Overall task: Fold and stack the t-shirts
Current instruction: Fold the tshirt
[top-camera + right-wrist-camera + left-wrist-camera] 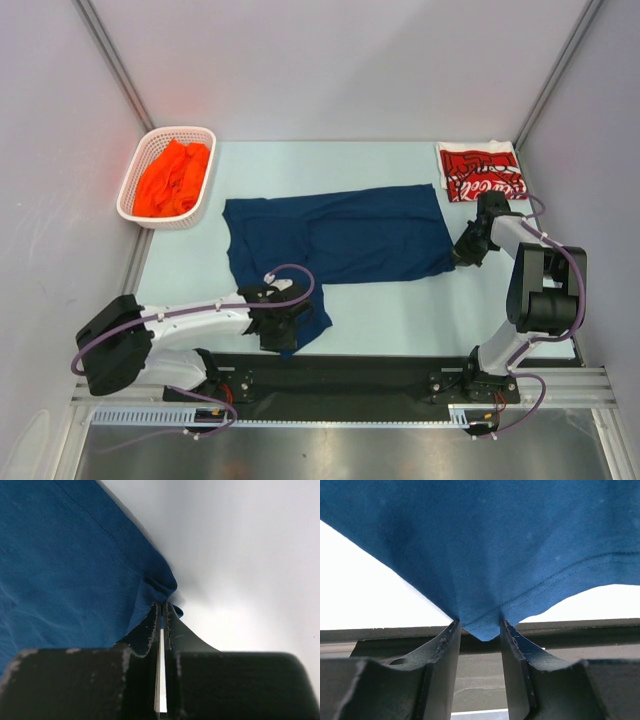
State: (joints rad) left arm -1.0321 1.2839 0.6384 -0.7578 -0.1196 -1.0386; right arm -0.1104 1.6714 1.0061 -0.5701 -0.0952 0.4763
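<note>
The navy t-shirt (340,235) lies spread across the middle of the table. My left gripper (283,325) is at its near left corner. In the left wrist view (478,625) the jaws stand apart, with a hemmed corner of the navy cloth (480,540) hanging between the fingertips. My right gripper (466,249) is at the shirt's near right corner, and in the right wrist view (163,605) it is shut on a pinch of the navy cloth (60,570). The red Coca-Cola t-shirt (480,172) lies folded at the back right. The orange t-shirt (172,178) lies crumpled in the basket.
The white lattice basket (125,196) stands at the back left corner. Grey walls close in the table (400,310) on three sides. The black base rail (330,375) runs along the near edge, close to my left gripper.
</note>
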